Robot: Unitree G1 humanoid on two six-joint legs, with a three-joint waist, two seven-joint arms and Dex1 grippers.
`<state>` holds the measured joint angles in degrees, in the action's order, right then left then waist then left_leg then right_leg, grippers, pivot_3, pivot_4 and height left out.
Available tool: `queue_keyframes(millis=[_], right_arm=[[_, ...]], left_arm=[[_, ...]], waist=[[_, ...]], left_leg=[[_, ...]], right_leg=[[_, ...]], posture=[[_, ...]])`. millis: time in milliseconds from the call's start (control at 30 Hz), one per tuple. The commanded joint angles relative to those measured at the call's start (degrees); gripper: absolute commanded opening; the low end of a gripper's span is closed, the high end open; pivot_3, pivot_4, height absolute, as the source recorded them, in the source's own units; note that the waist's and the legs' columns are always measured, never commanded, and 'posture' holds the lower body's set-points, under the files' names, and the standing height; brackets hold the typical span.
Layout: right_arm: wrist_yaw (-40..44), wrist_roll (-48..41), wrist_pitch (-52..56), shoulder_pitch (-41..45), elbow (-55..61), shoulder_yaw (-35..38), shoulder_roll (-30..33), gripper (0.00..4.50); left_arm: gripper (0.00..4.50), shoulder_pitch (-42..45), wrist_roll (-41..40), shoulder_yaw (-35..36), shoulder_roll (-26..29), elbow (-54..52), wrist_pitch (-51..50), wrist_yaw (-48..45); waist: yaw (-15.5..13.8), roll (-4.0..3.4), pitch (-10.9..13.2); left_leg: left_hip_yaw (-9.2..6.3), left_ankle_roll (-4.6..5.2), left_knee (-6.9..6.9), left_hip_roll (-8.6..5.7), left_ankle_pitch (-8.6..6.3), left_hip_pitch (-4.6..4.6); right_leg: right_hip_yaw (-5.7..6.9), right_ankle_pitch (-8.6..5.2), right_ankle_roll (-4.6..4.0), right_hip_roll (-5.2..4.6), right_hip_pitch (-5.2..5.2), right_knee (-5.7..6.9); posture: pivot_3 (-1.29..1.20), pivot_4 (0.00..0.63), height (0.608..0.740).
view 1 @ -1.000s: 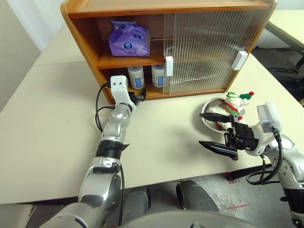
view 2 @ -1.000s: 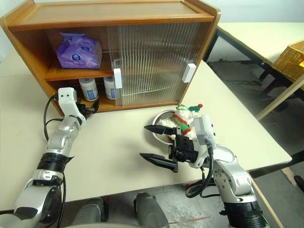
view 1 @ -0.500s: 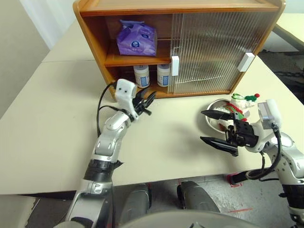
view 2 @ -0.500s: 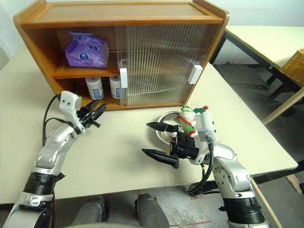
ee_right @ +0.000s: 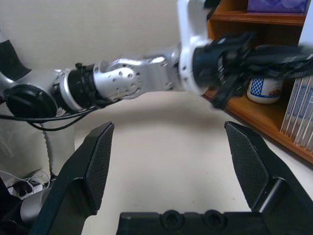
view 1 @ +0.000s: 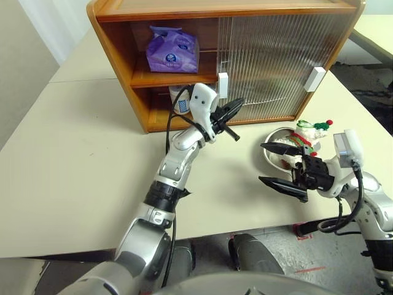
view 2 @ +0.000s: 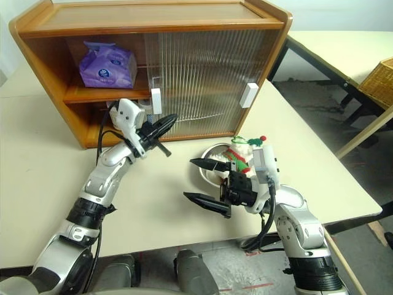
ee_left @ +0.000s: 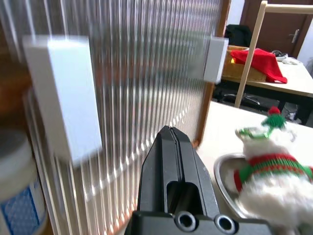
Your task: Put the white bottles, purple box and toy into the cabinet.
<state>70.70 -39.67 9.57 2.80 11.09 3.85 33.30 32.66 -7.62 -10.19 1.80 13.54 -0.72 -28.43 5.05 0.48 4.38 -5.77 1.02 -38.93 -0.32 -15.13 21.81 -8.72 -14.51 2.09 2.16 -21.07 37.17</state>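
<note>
My arms were silver metal with black joint bands. Each wrist carried a white camera block (view 1: 202, 98) trailing a looped black cable (view 1: 174, 126). Both grippers had matte black, tapered fingers (ee_right: 100, 156) with finely textured pads and round screw holes at the base.

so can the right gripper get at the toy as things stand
Probably yes: the right gripper is open right beside the toy, which sits exposed in the steel bowl, with nothing between them.

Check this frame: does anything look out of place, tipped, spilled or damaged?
Only one thing stands out: the toy sits in a steel bowl on the table, outside the cabinet. The purple box is on the upper shelf, a white bottle stands upright on the lower one. Nothing spilled or damaged.
</note>
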Motion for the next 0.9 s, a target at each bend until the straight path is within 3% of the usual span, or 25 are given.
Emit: queue_keyframes(millis=[33, 367, 900], right_arm=[[-0.29, 0.77, -0.57, -0.38, 0.8, 0.23, -0.25, 4.5], [-0.34, 0.98, -1.03, -0.89, 0.99, 0.52, -0.3, 4.5], [0.19, 1.02, -1.58, -0.65, 0.31, 0.48, 0.07, 4.5]], left_arm=[[0.02, 2.98, 3.59, -1.01, -0.56, 3.77, 3.51, 1.83], [0.02, 6.07, 8.52, 0.48, -1.12, 7.94, 2.86, 10.95], [0.02, 3.75, 9.72, 5.8, 1.29, 0.41, -2.58, 21.77]], waist=[[0.1, 0.0, 0.0], [1.27, 0.0, 0.0], [3.39, -0.03, -0.02]], left_leg=[[-0.02, 0.02, -0.01, 0.0, -0.01, -0.01], [0.12, 0.06, -0.04, -0.05, -0.03, -0.01], [0.38, 0.07, -0.12, -0.13, 0.1, -0.12]], right_leg=[[-0.02, -0.02, 0.06, 0.0, 0.01, -0.01], [0.0, -0.13, 0.34, 0.0, 0.07, -0.08], [0.04, -0.05, 0.52, 0.05, 0.19, -0.08]], posture=[[-0.18, 0.072, 0.74], [-0.19, 0.064, 0.74], [-0.18, 0.055, 0.74]])
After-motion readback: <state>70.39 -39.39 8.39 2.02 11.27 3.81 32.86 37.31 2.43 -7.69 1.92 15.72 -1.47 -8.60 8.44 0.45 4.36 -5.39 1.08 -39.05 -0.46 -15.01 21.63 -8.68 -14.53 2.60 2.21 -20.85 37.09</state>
